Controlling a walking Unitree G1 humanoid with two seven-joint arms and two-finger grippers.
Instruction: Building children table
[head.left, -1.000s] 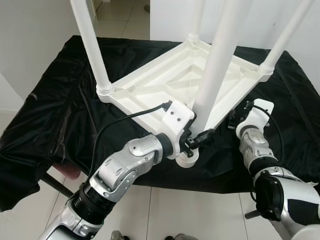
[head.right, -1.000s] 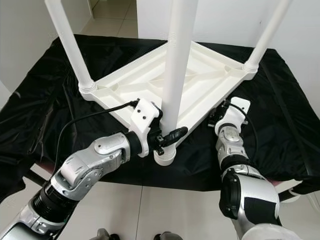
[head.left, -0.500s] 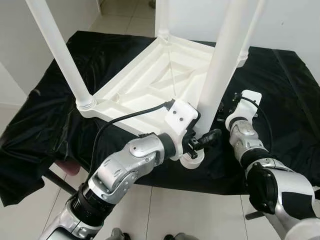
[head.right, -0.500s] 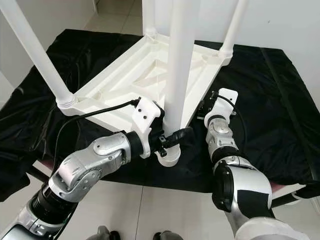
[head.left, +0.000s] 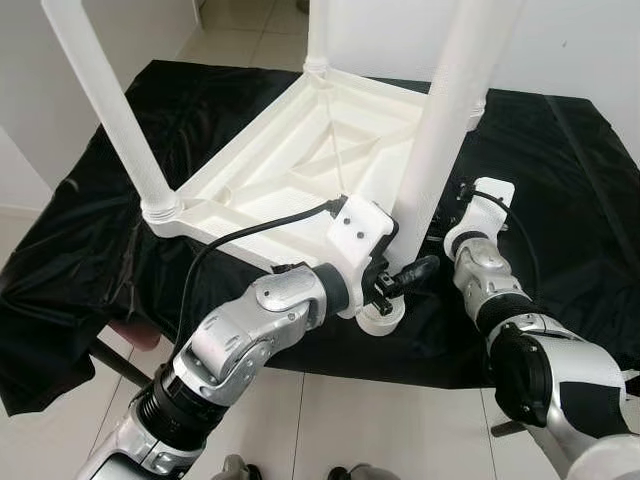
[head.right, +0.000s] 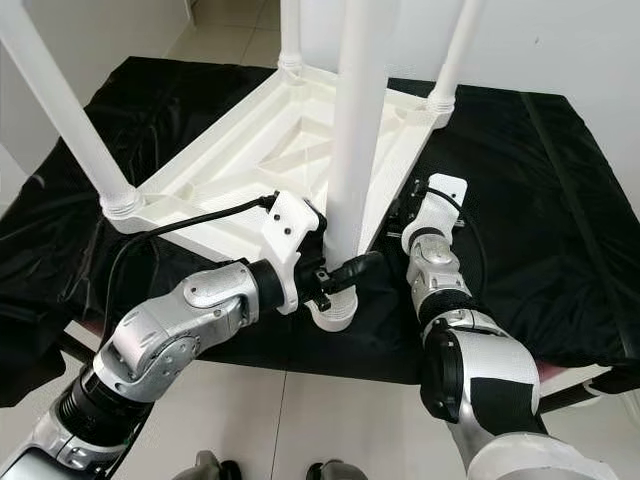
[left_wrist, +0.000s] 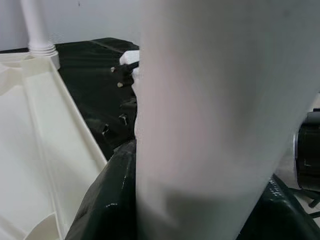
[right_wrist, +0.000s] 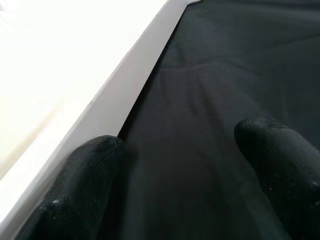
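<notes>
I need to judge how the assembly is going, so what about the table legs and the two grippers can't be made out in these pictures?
- Upper ends of the table legs: cut off by the top edge of both eye views.
- Left gripper grip on the near leg: one finger shows on each side; the leg hides part of both.
- Near leg in the left wrist view: blurred, too close.
- Right gripper: open beside the tabletop edge; contact unclear.

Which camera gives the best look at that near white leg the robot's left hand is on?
The right eye view: the near leg rises from the upturned table, with the left gripper at its base. The left eye view shows much the same. The left wrist view has it as a blurred white column, too close to read.
</notes>
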